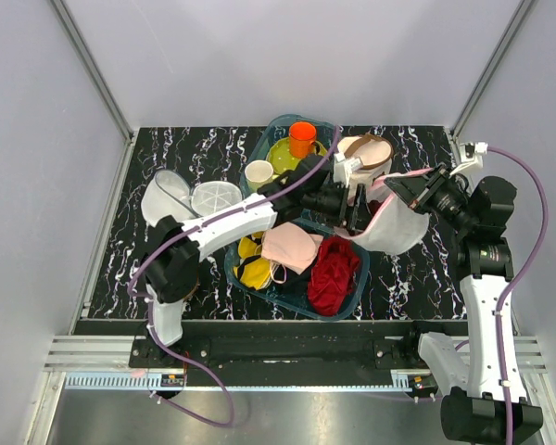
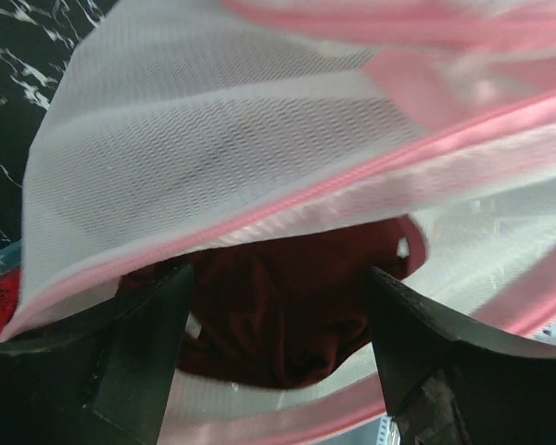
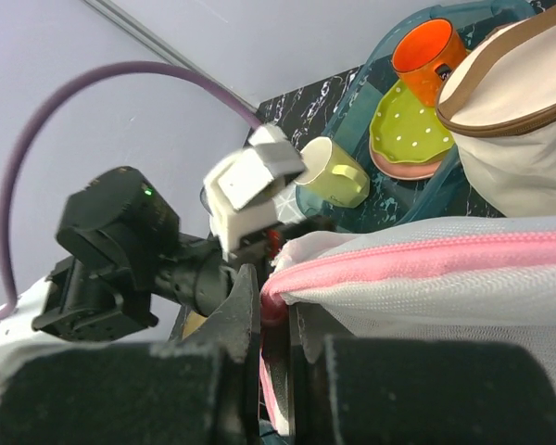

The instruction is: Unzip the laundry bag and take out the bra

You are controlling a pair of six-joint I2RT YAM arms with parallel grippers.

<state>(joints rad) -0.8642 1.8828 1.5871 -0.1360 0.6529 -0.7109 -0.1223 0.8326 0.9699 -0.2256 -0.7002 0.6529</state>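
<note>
The laundry bag [image 1: 394, 227], white mesh with pink zip trim, hangs lifted at the right of centre. My right gripper [image 1: 400, 192] is shut on its pink rim; the right wrist view shows the trim [image 3: 426, 255] pinched in that gripper [image 3: 276, 306]. My left gripper [image 1: 357, 216] is at the bag's left side. It is open [image 2: 278, 371], with the mesh [image 2: 241, 139] and pink rim spanning its jaws and dark red cloth [image 2: 287, 306] beyond. The dark red bra lies inside the bag.
A red cloth [image 1: 334, 273] and a yellow thing [image 1: 252, 271] lie in the teal basket. Behind are an orange cup [image 1: 303, 139], green plate [image 1: 287, 158], cream mug [image 1: 259, 173] and a cream basket with brown straps [image 1: 369, 151]. A white mesh pouch [image 1: 167, 197] and disc [image 1: 216, 197] lie at the left.
</note>
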